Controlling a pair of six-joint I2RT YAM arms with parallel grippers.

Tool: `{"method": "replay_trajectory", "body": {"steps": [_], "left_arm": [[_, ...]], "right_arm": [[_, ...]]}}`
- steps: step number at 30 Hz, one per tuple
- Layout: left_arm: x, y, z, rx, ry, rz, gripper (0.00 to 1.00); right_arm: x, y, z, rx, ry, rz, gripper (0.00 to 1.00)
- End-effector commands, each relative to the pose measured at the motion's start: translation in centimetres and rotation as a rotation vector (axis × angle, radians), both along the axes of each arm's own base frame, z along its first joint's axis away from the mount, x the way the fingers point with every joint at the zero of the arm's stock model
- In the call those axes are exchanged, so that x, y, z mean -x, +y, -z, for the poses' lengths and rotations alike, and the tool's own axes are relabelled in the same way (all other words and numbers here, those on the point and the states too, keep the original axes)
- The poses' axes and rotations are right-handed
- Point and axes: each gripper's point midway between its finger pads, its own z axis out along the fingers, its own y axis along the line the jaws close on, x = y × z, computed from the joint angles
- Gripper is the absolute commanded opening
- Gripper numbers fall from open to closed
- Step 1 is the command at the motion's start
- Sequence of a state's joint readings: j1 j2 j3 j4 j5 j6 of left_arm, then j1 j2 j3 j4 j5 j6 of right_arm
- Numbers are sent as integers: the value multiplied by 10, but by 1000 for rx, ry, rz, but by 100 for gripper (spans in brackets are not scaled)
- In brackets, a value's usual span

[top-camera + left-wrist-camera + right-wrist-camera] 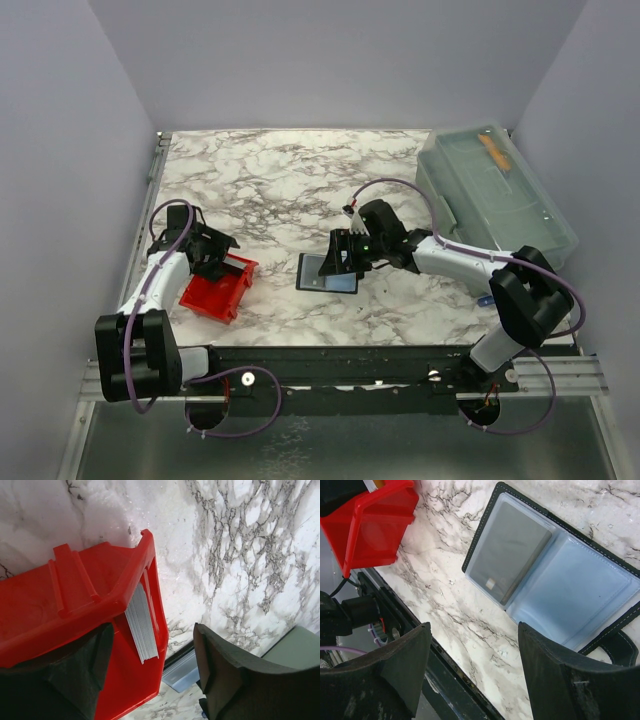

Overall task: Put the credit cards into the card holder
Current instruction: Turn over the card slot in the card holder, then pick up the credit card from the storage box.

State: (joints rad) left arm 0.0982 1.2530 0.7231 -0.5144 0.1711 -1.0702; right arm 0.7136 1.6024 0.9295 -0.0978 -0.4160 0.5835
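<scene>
The black folding card holder (pixel 325 272) lies opened flat on the white marble-patterned table (pixel 280 180), near its front edge and a little right of the middle. In the right wrist view its black stitched border frames two clear plastic sleeves side by side. The left-hand sleeve holds a dark grey rectangular card (pixel 510 552) with a small pale mark near one end, and the other sleeve shows only pale blue.

The right gripper (pixel 474 630) hangs above the holder. Its two dark fingers (pixel 395 665) stand well apart with nothing between them, and they touch nothing.

Well to the left, close to the front edge, sits the small red plastic tray (pixel 215 295). A stack of thin flat cards (pixel 142 622) stands on edge inside it, leaning against one wall, with only their pale grey edges showing. The left gripper (pixel 150 640) is at the tray with its fingers spread. One finger sits low behind the tray's rim, and the other is outside, clear of the red wall, so that the wall and the stack lie between them, unclamped.

At the far right of the table rests the large translucent grey-blue lidded box (pixel 495 195), well away from both grippers
</scene>
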Motion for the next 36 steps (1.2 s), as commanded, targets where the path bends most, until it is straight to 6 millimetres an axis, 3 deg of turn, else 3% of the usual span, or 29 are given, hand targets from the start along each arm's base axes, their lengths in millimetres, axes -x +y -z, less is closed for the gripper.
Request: {"method": "replay_trajectory", "body": {"steps": [1, 12, 25, 36], "left_arm": [[-8, -4, -1, 34, -45, -5, 66], [-13, -7, -9, 46, -89, 19, 45], [-5, -8, -6, 45, -68, 13, 36], [1, -3, -6, 14, -46, 14, 21]], "right_arm": [[0, 0, 4, 5, -7, 2, 73], [0, 2, 8, 8, 4, -3, 73], [0, 2, 8, 11, 4, -13, 73], [-1, 5, 7, 5, 5, -15, 73]]}}
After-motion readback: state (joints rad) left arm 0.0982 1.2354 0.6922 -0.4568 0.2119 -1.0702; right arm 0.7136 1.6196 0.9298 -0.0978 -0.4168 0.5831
